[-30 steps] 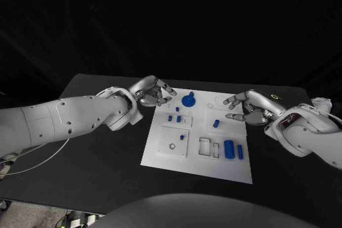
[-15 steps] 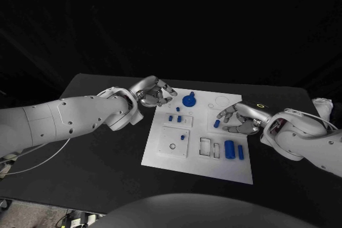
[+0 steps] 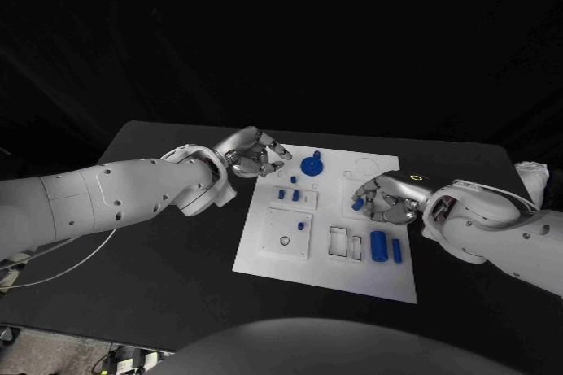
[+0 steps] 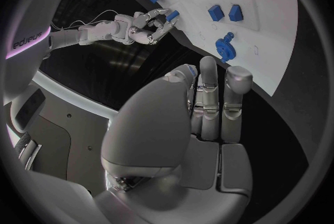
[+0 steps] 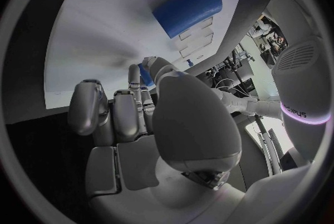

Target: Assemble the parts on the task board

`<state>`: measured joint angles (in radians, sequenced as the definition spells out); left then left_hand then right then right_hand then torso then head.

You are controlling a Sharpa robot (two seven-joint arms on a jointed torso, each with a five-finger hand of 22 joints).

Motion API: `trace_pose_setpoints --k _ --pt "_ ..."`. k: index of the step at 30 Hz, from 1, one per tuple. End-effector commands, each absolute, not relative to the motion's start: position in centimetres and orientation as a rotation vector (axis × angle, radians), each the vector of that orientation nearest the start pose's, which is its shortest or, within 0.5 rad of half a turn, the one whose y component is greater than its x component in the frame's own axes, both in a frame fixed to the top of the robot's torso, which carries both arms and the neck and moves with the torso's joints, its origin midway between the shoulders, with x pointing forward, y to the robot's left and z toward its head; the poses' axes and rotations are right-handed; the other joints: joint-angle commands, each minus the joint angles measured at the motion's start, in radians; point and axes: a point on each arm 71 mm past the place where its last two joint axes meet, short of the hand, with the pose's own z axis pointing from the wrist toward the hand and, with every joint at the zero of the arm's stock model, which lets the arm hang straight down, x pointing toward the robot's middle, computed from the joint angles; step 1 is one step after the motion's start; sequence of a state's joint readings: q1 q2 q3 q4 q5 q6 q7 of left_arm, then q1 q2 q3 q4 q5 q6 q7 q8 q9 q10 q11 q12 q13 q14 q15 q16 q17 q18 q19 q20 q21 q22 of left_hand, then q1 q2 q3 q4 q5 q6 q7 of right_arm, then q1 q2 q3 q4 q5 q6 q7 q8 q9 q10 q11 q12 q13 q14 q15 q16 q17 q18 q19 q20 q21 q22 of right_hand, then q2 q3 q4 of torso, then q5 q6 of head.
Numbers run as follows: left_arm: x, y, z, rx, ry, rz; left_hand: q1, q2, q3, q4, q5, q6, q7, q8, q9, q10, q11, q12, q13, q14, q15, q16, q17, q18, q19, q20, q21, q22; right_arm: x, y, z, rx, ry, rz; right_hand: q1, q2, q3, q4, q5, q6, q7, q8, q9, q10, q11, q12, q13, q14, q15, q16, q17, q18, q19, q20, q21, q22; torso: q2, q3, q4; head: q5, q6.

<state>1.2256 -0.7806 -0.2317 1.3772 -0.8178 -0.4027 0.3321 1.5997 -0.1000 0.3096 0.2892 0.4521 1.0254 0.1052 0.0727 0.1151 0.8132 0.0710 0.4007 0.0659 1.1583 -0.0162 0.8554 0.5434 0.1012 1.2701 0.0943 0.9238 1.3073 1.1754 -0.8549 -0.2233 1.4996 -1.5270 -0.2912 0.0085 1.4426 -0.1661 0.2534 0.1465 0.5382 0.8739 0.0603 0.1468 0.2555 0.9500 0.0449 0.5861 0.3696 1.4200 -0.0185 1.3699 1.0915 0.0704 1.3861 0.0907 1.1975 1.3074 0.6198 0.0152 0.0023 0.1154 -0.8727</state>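
The white task board [image 3: 268,253] lies in the middle of the black table. A blue round knob [image 3: 311,164] stands near its far edge, with two small blue blocks [image 3: 287,194] and a blue peg [image 3: 302,226] below it. My right hand [image 3: 384,199] is over the board's right half and reaches round a small blue part [image 3: 356,202], not yet pinching it, which also shows between its fingertips [image 5: 145,74] and in the left wrist view [image 4: 172,14]. My left hand [image 3: 256,154] hovers at the board's far left corner, its fingers [image 4: 209,98] holding nothing.
A thick blue cylinder [image 3: 377,245] and a thin one [image 3: 397,250] lie at the board's right side, close to my right forearm. Rectangular slots [image 3: 345,242] and a round hole [image 3: 284,242] are open in the board. Bare black table [image 3: 153,277] lies to the left.
My right hand has come left and down from the board's right edge onto the small blue part and opened its fingers slightly. My left hand has barely moved.
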Motion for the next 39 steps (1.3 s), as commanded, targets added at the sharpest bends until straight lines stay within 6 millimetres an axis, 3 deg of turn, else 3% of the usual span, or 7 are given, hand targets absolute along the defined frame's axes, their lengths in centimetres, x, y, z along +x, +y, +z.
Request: trace_pose_setpoints --k 1,4,9,12,18,22,39 --pt "48.6 20.9 -23.3 -0.215 1.677 -1.099 0.009 -0.002 0.006 -0.002 0.005 0.000 0.003 0.004 0.002 0.000 0.005 -0.001 0.001 -0.005 0.003 -0.005 -0.001 0.019 -0.003 0.000 -0.004 0.099 44.9 -20.7 -26.1 -0.379 1.803 0.626 0.003 0.007 0.005 -0.012 0.002 -0.051 -0.010 0.029 0.027 -0.025 0.000 0.035 0.031 0.002 -0.008 0.002 0.000 0.012 0.000 -0.005 0.000 0.153 0.000 -0.0002 0.0005 0.000 0.000" --pt "48.6 21.0 -23.3 -0.217 1.677 -1.097 0.009 -0.002 0.006 -0.002 0.005 0.000 0.003 0.004 0.002 0.000 0.005 -0.001 0.001 -0.005 0.003 -0.005 -0.001 0.019 -0.003 0.000 -0.004 0.099 44.9 -20.6 -26.1 -0.376 1.799 0.625 -0.007 0.013 0.010 -0.014 -0.030 -0.098 -0.025 0.078 0.064 -0.037 0.000 0.062 0.054 0.002 -0.008 0.002 0.000 0.013 0.001 -0.007 -0.001 0.153 0.000 -0.0002 0.0004 0.004 0.000" --pt "48.6 21.0 -23.3 -0.219 1.681 -1.095 0.009 -0.002 0.006 -0.002 0.005 0.000 0.003 0.004 0.002 0.000 0.005 -0.001 0.001 -0.005 0.003 -0.005 -0.001 0.019 -0.003 0.000 -0.004 0.099 45.0 -20.5 -26.1 -0.372 1.802 0.622 -0.044 0.021 -0.015 0.004 -0.222 -0.152 0.012 0.173 0.127 -0.057 0.002 0.089 0.077 0.004 -0.001 0.002 0.001 0.013 0.003 -0.006 -0.002 0.153 0.000 0.0000 -0.0002 0.005 0.000" --pt "48.6 21.0 -23.4 -0.219 1.683 -1.095 0.009 -0.002 0.006 -0.002 0.005 0.000 0.004 0.004 0.002 0.001 0.005 -0.001 0.001 -0.005 0.003 -0.005 -0.001 0.019 -0.003 0.000 -0.004 0.099 45.0 -20.3 -26.1 -0.371 1.803 0.624 -0.052 0.025 -0.023 0.010 -0.245 -0.169 0.017 0.208 0.147 -0.064 0.004 0.096 0.084 0.005 -0.002 0.003 0.001 0.013 0.004 -0.004 -0.002 0.153 0.000 0.0000 -0.0008 0.005 0.000" --pt "48.6 20.9 -23.4 -0.218 1.687 -1.096 0.009 -0.002 0.006 -0.002 0.006 0.000 0.004 0.005 0.002 0.001 0.006 0.000 0.001 -0.005 0.003 -0.005 -0.001 0.019 -0.004 0.000 -0.005 0.099 45.0 -19.8 -26.1 -0.377 1.799 0.641 -0.011 0.033 0.010 -0.020 0.002 -0.100 0.044 0.372 0.239 -0.070 0.000 0.101 0.089 0.005 -0.007 0.003 0.002 0.012 0.005 -0.007 -0.002 0.154 0.000 0.0000 -0.0008 0.003 0.000" --pt "48.6 20.8 -23.5 -0.219 1.690 -1.097 0.009 -0.002 0.006 -0.002 0.006 0.000 0.004 0.005 0.002 0.001 0.006 0.000 0.001 -0.005 0.003 -0.005 -0.001 0.019 -0.004 0.000 -0.005 0.099 45.1 -19.5 -26.1 -0.382 1.803 0.647 -0.003 0.036 0.032 -0.036 0.067 -0.073 0.050 0.453 0.290 -0.071 -0.001 0.108 0.093 0.003 -0.008 0.002 0.001 0.012 0.004 -0.008 -0.002 0.155 0.000 0.0001 -0.0002 0.003 0.000" --pt "48.6 20.9 -23.6 -0.222 1.698 -1.095 0.009 0.000 0.006 -0.001 0.008 0.002 0.006 0.006 0.003 0.006 0.008 0.003 0.002 -0.005 0.004 -0.005 -0.002 0.019 -0.004 0.001 -0.007 0.100 45.4 -19.1 -26.3 -0.365 1.807 0.661 0.019 0.040 0.074 -0.069 0.099 -0.061 0.058 0.495 0.317 -0.067 0.002 0.116 0.097 -0.005 -0.006 -0.005 -0.012 0.014 -0.002 -0.009 -0.006 0.153 -0.001 0.0001 -0.0007 0.010 0.000"
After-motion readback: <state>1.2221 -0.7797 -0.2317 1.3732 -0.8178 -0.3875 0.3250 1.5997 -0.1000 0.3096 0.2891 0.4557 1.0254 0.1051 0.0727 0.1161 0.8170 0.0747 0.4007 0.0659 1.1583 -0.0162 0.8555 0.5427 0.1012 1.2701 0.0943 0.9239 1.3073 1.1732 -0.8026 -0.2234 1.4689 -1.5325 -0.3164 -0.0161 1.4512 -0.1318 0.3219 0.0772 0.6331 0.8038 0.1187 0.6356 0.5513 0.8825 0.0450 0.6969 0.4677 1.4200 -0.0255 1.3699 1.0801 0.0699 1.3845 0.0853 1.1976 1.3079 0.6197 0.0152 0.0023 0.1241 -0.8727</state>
